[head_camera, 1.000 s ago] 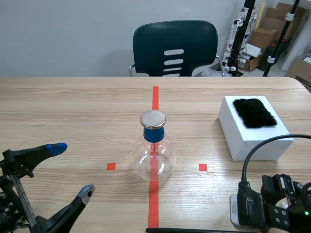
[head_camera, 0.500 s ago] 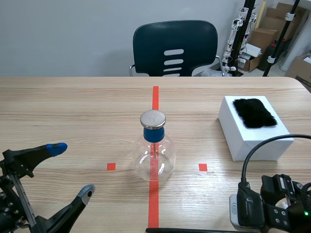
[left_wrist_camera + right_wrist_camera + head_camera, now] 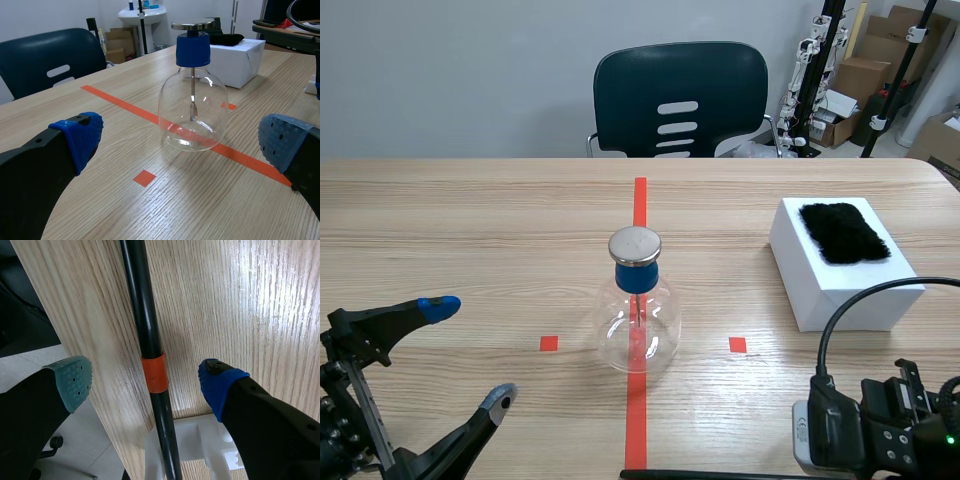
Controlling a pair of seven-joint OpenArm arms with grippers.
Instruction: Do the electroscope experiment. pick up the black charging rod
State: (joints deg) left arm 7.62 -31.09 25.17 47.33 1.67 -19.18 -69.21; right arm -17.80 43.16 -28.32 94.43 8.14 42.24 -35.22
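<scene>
The black charging rod [image 3: 145,335], ringed by an orange band, lies along the table's near edge; one end rests on a small white stand. My right gripper [image 3: 145,377] is open just above it, one finger on each side of the band. In the scene view only a thin length of the rod [image 3: 720,474] shows at the front edge, beside the right arm's wrist [image 3: 880,430]. My left gripper [image 3: 470,355] stands wide open at the front left, facing the glass electroscope flask [image 3: 636,318] with its blue collar and metal disc.
A white box [image 3: 840,270] carrying a black fur pad [image 3: 842,232] sits at the right. A dark chair [image 3: 680,98] stands behind the table's far edge. The flask [image 3: 192,107] stands on the orange tape line ahead of the left fingers.
The right gripper's finger linkage has shifted. The left arm, flask and box are unchanged.
</scene>
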